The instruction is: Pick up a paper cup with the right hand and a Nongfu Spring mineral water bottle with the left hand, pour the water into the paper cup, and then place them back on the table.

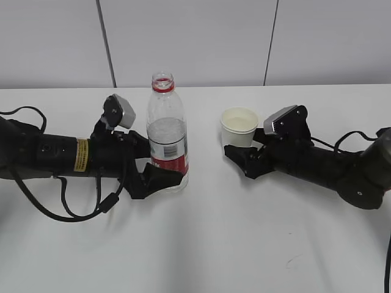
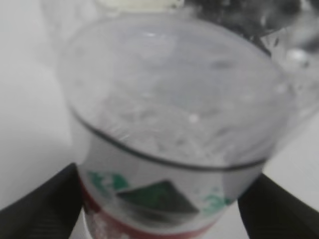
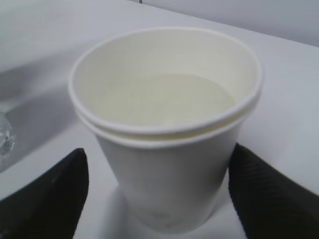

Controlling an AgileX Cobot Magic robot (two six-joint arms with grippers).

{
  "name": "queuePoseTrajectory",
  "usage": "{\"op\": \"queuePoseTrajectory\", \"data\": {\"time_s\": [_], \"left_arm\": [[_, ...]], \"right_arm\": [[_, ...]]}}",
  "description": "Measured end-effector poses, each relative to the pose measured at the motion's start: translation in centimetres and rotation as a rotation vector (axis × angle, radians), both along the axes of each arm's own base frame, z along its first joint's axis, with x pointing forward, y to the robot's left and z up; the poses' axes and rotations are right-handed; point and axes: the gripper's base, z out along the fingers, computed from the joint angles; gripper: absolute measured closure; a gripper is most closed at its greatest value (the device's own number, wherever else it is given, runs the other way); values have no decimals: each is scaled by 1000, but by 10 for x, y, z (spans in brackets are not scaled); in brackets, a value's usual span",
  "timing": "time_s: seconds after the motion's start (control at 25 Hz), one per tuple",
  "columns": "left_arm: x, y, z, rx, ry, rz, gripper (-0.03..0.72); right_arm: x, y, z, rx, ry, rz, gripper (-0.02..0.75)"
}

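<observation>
The Nongfu Spring mineral water bottle stands upright and uncapped on the white table, about half full. My left gripper is shut on its lower body at the red-and-white label. In the left wrist view the bottle fills the frame, and both fingers of the left gripper press its sides. The paper cup stands upright to the right. My right gripper is open around it. In the right wrist view the cup sits between the fingers of the right gripper, with a gap on the left side.
A small dark scuff mark lies on the table at the front right. Black cables loop off the left arm onto the table. A grey panelled wall stands behind the table's far edge.
</observation>
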Motion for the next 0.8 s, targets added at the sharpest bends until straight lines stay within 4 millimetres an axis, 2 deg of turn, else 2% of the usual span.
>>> {"op": "queuePoseTrajectory", "data": {"time_s": [0.44,0.64,0.8], "left_arm": [[5,29,16,100,47,56,113],[8,48,24,115,58,91,116],[15,72,27,132,57,176,125]], "right_arm": [[-22,-14,14,-7,41,-60,108],[-22,-37,13,-14,65,-134,120],[-19,-54,12,2,74,-221,131]]}}
